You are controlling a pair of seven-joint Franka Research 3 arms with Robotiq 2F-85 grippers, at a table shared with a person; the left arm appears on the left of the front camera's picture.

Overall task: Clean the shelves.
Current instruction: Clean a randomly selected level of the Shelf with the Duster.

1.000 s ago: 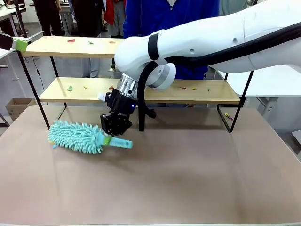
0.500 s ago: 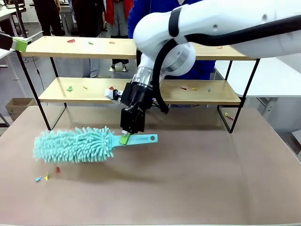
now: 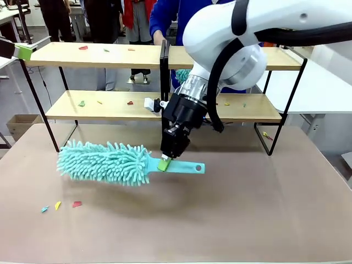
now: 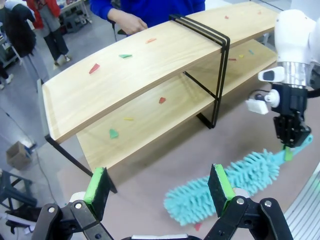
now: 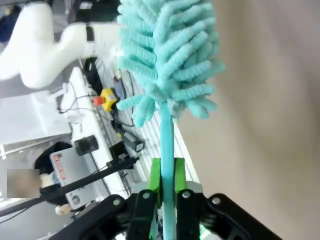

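Progress check, largest item first.

Table (image 3: 231,220): beige, takes up the lower half of the front view, bare apart from a few bits at lower left.

Shelves (image 3: 110,110): two pale boards on a thin black frame, standing along the table's far edge. They span the upper half of the front view from left edge to right, with the black upright near mid-frame.

Right arm (image 3: 264,27): enters from the upper right of the front view. The wrist angles down to mid-frame, in front of the lower board.

Duster (image 3: 110,162): teal, with the fluffy head at centre-left and the handle running toward the right. Going by the shadow under it, I judge it hangs just above the table and is not on either board.

Right end effector (image 3: 165,162): closed on the duster handle just behind the head. In the right wrist view the green pads pinch it from both sides.

Left end effector (image 4: 159,187): fingers spread wide, nothing between them, looking down on both boards from off one end.

Shelf scraps (image 3: 82,48): small coloured bits lie on the upper board and on the lower one, on both sides of the upright.

Table scraps (image 3: 57,205): three bits at lower left, near the duster head.

Status, as I judge it: early. The tool is in hand, but both boards carry debris along their length. Left to do: sweep the upper tier and the lower tier, and possibly the bits on the table.
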